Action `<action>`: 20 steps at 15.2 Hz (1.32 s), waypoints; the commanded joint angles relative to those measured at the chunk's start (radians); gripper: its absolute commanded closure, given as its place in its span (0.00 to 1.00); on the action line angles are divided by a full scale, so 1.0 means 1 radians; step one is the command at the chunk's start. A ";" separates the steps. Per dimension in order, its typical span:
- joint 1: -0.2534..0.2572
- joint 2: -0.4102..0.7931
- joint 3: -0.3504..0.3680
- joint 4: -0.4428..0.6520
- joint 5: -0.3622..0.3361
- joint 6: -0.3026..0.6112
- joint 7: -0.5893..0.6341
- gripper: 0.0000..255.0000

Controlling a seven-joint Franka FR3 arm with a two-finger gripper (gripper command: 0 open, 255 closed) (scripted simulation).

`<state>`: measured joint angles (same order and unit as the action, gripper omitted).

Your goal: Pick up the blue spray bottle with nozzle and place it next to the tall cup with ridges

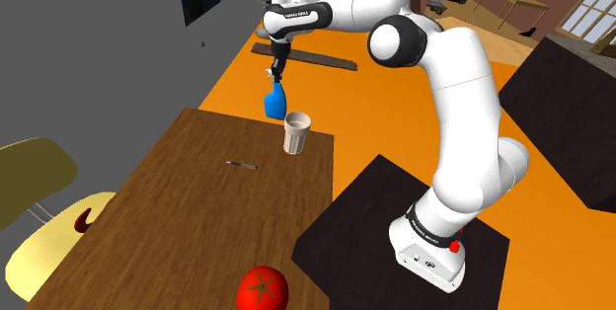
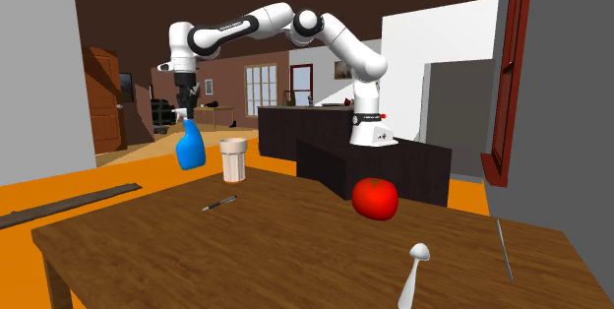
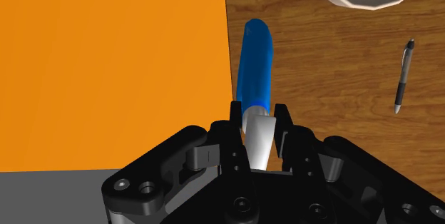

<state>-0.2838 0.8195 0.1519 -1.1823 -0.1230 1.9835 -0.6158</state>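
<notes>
The blue spray bottle [image 1: 274,102] with its white nozzle hangs in the air over the far corner of the brown table [image 1: 197,219]. My black gripper [image 1: 277,65] is shut on the bottle's white neck from above. In the wrist view the fingers [image 3: 234,119] clasp the white neck and the blue bottle body [image 3: 255,62] points away over the table's edge. The tall ridged cup [image 1: 297,132] stands upright on the table just beside the bottle, toward the shoulder view's right. From the second exterior view the bottle [image 2: 189,147] hangs to the left of the cup [image 2: 233,159], gripper [image 2: 184,106] above it.
A pen [image 1: 242,165] lies on the table near the cup. A red tomato [image 1: 263,288] sits at the near end and a spoon [image 2: 413,273] lies nearer the camera than it in the second exterior view. Orange floor [image 1: 395,120] surrounds the table. A yellow chair [image 1: 39,199] stands at the shoulder view's left.
</notes>
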 commanded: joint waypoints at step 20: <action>0.002 0.062 -0.006 -0.033 -0.008 0.096 0.005 0.00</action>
<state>-0.2817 0.8811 0.1457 -1.2157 -0.1309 2.0791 -0.6104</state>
